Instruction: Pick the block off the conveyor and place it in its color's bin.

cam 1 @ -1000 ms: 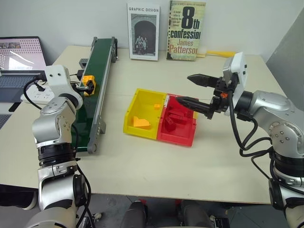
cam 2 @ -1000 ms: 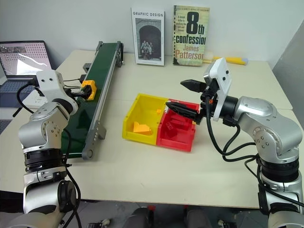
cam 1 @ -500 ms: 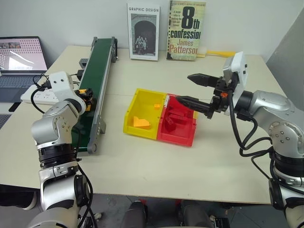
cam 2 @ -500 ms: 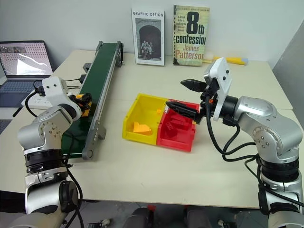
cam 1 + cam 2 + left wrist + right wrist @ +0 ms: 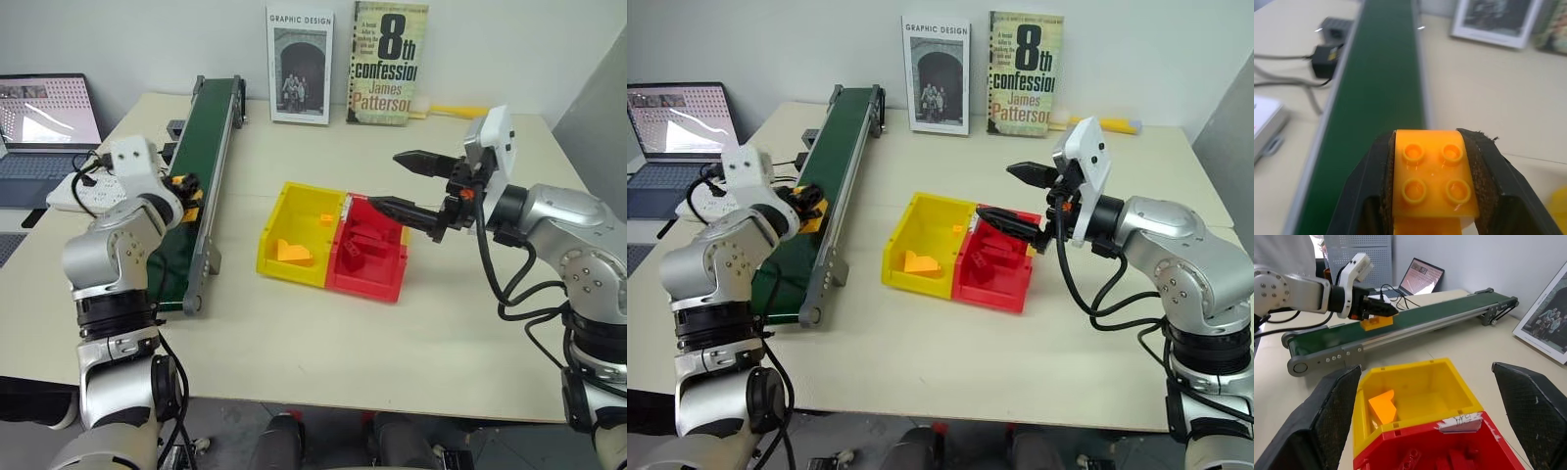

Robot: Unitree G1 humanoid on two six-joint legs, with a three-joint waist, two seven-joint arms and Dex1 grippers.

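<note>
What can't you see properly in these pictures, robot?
- Underside of the block: left wrist view, cut off by the bottom edge and flanked by the left pincer.
- Shapes of the dark pieces in the red tray: head views, too small.
- Laptop screen: too small, cut by the edge.

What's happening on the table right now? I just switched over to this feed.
The left gripper is shut on the orange-yellow block, holding it just above the green conveyor. The right gripper hangs open over the red bin, holding nothing. The yellow bin, joined to the red one, already holds a few orange pieces. The block has not yet reached it.
</note>
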